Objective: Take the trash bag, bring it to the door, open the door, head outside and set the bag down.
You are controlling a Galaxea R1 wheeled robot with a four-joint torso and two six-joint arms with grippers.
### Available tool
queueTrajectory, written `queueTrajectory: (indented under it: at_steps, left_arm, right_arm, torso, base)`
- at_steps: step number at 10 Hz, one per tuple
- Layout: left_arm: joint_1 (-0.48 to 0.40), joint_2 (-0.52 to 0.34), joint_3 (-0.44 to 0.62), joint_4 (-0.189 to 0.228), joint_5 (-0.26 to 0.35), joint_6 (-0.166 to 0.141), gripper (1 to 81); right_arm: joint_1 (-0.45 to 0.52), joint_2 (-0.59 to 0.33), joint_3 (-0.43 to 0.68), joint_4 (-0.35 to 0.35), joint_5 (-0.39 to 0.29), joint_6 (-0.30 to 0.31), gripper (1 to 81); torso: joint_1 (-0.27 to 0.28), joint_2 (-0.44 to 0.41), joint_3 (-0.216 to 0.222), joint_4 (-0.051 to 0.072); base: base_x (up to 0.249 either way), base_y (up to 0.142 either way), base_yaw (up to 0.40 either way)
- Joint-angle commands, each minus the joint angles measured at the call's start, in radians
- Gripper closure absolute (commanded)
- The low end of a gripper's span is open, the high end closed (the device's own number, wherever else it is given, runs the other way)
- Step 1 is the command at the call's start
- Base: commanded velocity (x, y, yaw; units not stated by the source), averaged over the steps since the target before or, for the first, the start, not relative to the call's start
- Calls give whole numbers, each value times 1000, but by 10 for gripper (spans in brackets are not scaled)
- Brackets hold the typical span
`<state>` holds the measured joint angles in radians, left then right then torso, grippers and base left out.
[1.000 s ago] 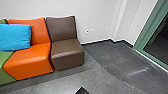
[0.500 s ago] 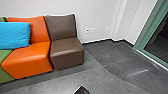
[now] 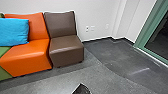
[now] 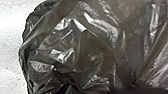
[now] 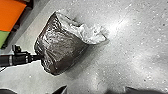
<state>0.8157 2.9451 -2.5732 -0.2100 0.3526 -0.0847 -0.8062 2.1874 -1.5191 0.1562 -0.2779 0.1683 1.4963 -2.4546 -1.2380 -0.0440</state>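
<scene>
Left end effector [image 5: 38,57] clenched on one trash bag [image 5: 58,47], dark and glossy, its folds drawn in toward the grip. Points away from that end effector with the bag's pale, crumpled part [image 5: 93,36], the long axis running outward at a slight slant to the arm. Reaches in to the bag with the left forearm [image 5: 17,60] held straight. The right end effector [image 5: 93,91] is released. Lies well apart from the left end effector, past the bag: grey floor [image 3: 105,60]. Shows farther off from it, side by side, one green seat [image 3: 3,72], one orange seat [image 3: 27,57] and one brown seat [image 3: 66,50], with one blue pillow [image 3: 13,32] across the first two.
</scene>
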Motion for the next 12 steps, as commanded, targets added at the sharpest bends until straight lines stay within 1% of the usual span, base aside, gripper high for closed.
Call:
queueTrajectory:
  at_steps: [1, 2, 3, 4, 5, 6, 7, 8, 9, 11, 12]
  left_arm:
    - [-102, -1, 4, -11, 62, -7, 10]
    - [-102, -1, 4, -9, 62, -7, 10]
    - [-99, -3, 4, -9, 62, -7, 10]
    - [-97, -4, 4, -9, 62, -7, 10]
    - [-96, -7, 4, -9, 60, -7, 10]
    - [-95, -7, 4, -9, 60, -7, 10]
    - [-94, -7, 4, -9, 60, -7, 10]
    - [-92, -7, 4, -8, 60, -7, 10]
    - [-89, -9, 4, -8, 60, -6, 10]
    - [-82, -12, 4, -2, 54, -4, 10]
    - [-79, -12, 4, -2, 52, -4, 10]
  right_arm:
    - [104, -33, 15, 25, -47, 0, 10]
    - [109, -21, 8, 25, -47, 0, 10]
    - [110, -6, -7, 25, -47, 0, 10]
    - [107, 5, -13, 22, -47, 0, 10]
    - [107, 5, -12, 22, -47, 0, 10]
    - [107, 5, -12, 23, -47, 0, 10]
    - [104, 8, -10, 22, -47, 0, 10]
    - [103, 13, -11, 19, -47, 0, 10]
    - [101, 17, -13, 19, -47, 0, 10]
    - [100, 19, -12, 17, -47, 0, 10]
    - [100, 19, -10, 19, -49, 0, 10]
  torso:
    - [63, -98, 2, 0]
    - [79, -125, -16, 0]
    - [95, -151, -22, 0]
    - [117, -186, -95, 0]
    - [138, -221, -126, 0]
    - [151, -245, -136, 0]
    - [169, -245, -64, 0]
    - [185, -245, -94, 0]
    - [132, -198, -112, 0]
    - [140, -209, -124, 0]
    - [140, -210, -122, 0]
  base:
    - [0, 0, 0]
    - [0, 0, 0]
    - [0, 0, 0]
    - [0, 0, 0]
    - [0, 0, 0]
    - [0, 0, 0]
    - [0, 0, 0]
    - [0, 0, 0]
    - [0, 0, 0]
    - [0, 0, 0]
    - [0, 0, 0]
